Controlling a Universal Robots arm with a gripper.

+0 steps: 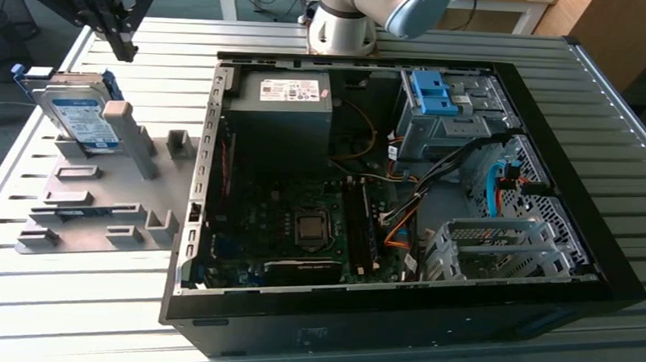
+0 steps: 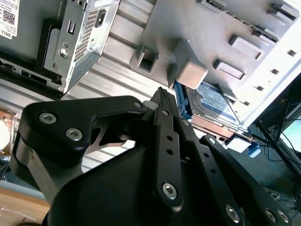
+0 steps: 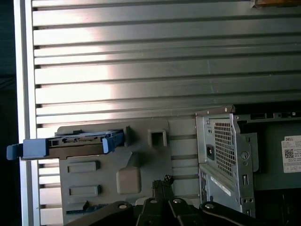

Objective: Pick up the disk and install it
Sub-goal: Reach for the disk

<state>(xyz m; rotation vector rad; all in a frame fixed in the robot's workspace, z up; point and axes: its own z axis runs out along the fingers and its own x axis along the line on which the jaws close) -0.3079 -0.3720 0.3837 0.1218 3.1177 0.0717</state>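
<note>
**Hidden or cut off:** You see the arm point(image 1: 352, 19) cut off at the exterior view's top edge. A grey post point(image 1: 129, 136) of the fixture point(image 1: 83, 195) covers part of the disk point(image 1: 78, 115). In the second wrist view the black linkage point(image 2: 117, 165) hides one end of the disk point(image 2: 214, 103). In the first wrist view the disk point(image 3: 70, 143) shows edge-on only, so you cannot check its label face there.

**Fingers:** The fingers point(image 1: 122, 45) stand together, tips meeting, in all three views. They hold nothing and touch nothing.

**Disk:** It stands tilted in the fixture on the tabletop point(image 1: 78, 301), at the exterior view's left of the open case point(image 1: 349, 329). The fingers hang above the fixture's far end. The disk lies below them and slightly nearer, clearly apart. In the second wrist view it sits just past the fingers point(image 2: 164, 122), beyond the post.
</note>
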